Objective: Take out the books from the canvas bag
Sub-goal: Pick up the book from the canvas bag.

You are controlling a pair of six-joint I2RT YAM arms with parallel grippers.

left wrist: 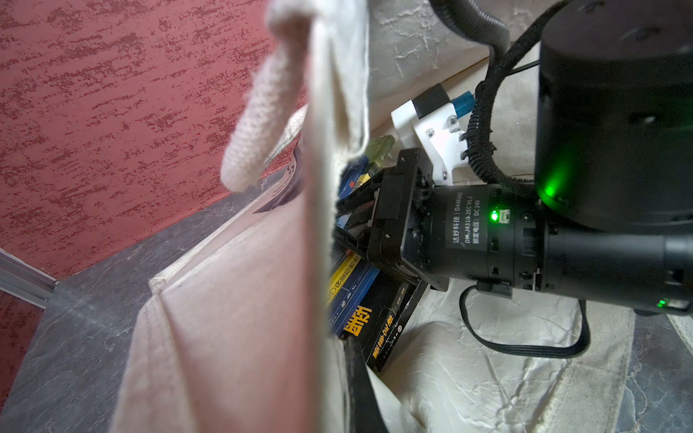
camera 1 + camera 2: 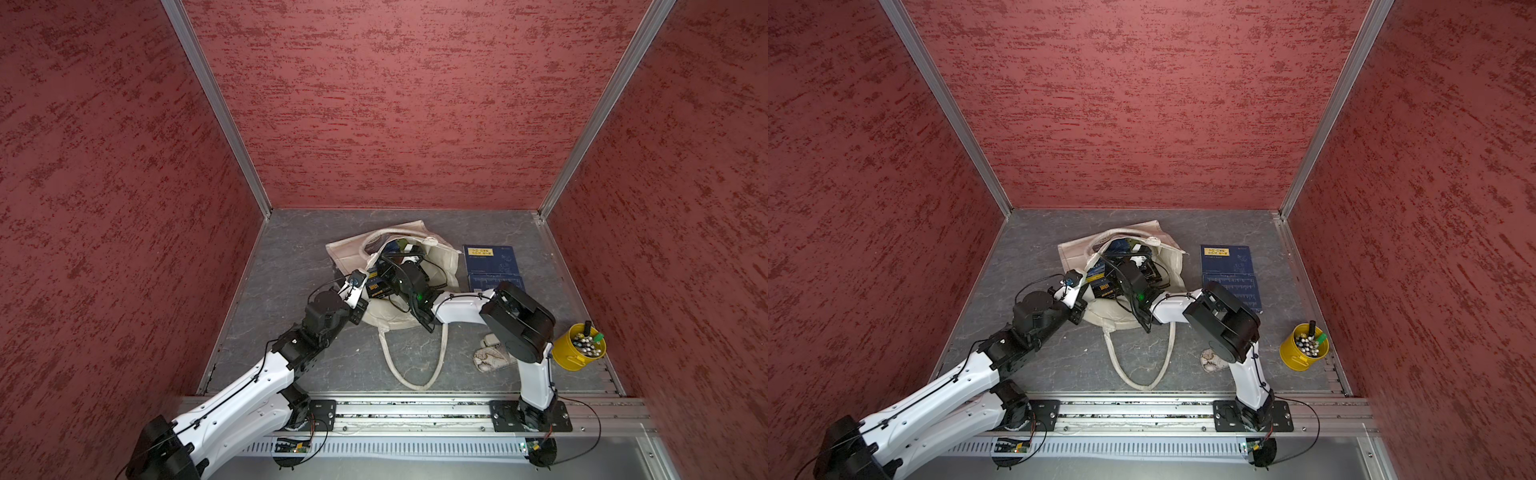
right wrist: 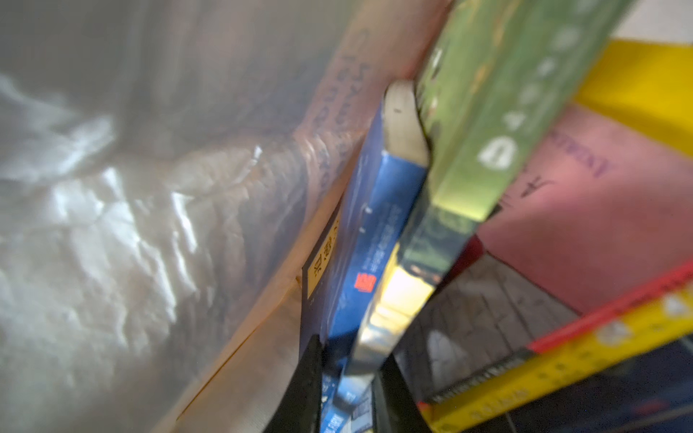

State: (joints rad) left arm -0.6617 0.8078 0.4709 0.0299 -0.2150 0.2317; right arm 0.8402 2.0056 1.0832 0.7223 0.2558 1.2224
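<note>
Where the canvas bag (image 2: 442, 259) lies: mid-table on its side, mouth gaping towards the arms, one loop handle (image 2: 444, 338) trailing over the near tabletop
Left gripper (image 2: 362, 306): clamped tight on the bag's near-left rim, holding the cloth up; in the left wrist view that fabric (image 1: 232, 300) stands edge-on
Right gripper (image 3: 352, 354): deep inside the bag, hidden behind its own wrist in both top views; dark fingers (image 3: 313, 386) set narrowly either side of the edges of a blue book (image 3: 375, 225) and a thin green book (image 3: 487, 112); too blurred to tell whether they press
Books in the bag: black book with orange lettering (image 1: 375, 326) at the mouth, yellow-edged book (image 3: 562, 360) further in
Book already out: dark blue book (image 2: 492, 266) flat on the table, just beside the bag's right edge
Near right corner: yellow bucket (image 2: 569, 353) of pens, patterned pouch (image 2: 492, 357) partly under the right arm
</note>
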